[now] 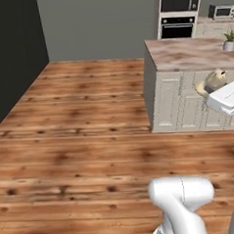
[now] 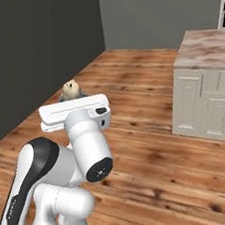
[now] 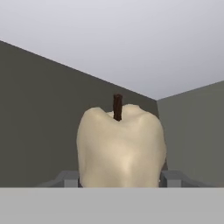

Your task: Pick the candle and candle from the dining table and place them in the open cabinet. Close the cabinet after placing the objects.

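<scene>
A stubby cream candle [image 3: 120, 148] with a dark wick stands upright between my grey fingers [image 3: 65, 178], held up in the air. My gripper [image 3: 120, 180] is shut on the candle's lower part. In the left base view the candle [image 1: 213, 78] pokes out of the white hand at the right edge, in front of the island. From the right base camera the candle [image 2: 70, 88] sits on top of the gripper [image 2: 72, 95], above the wooden floor. The dining table and the cabinet are out of view.
A marble-topped island [image 1: 184, 56] with cream panelled fronts stands ahead on the right, a potted plant [image 1: 229, 41] on it. Behind it are a built-in oven stack [image 1: 177, 12] and a microwave [image 1: 222, 11]. Open wooden floor [image 1: 81, 141] spreads left towards a dark wall [image 1: 12, 52].
</scene>
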Robot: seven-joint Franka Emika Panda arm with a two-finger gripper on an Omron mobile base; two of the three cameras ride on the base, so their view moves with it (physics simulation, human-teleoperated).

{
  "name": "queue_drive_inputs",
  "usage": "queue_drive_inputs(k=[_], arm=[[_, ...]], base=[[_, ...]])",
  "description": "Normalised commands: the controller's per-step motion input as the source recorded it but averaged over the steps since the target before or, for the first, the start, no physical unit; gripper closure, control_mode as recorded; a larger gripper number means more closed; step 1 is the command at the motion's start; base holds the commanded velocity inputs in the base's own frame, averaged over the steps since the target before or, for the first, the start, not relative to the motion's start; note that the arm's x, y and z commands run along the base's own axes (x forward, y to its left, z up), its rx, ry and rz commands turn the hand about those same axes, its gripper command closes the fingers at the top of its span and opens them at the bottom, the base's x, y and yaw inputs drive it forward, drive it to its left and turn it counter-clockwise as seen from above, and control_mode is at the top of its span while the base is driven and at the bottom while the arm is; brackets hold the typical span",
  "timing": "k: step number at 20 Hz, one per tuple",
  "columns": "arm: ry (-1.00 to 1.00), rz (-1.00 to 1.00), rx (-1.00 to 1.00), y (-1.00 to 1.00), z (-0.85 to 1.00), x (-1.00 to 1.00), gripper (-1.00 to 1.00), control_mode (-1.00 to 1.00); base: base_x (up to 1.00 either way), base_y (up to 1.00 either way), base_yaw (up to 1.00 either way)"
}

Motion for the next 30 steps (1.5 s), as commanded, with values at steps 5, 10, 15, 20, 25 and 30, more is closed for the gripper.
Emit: queue_drive_inputs(k=[5,10,15,20,25,30], arm=[[0.00,0.00,0.00,0.00,0.00,0.00,1.00,1.00],[0.00,0.00,0.00,0.00,0.00,0.00,1.00,1.00],[0.00,0.00,0.00,0.00,0.00,0.00,1.00,1.00],[0.00,0.00,0.00,0.00,0.00,0.00,1.00,1.00],[0.00,0.00,0.00,0.00,0.00,0.00,1.00,1.00],[0.00,0.00,0.00,0.00,0.00,0.00,1.00,1.00]], base=[[1.00,-0.01,0.00],[1.00,-0.56,0.00],[1.00,-0.99,0.00],[0.92,-1.00,0.00],[0.31,-1.00,0.00],[-0.48,-1.00,0.00]])
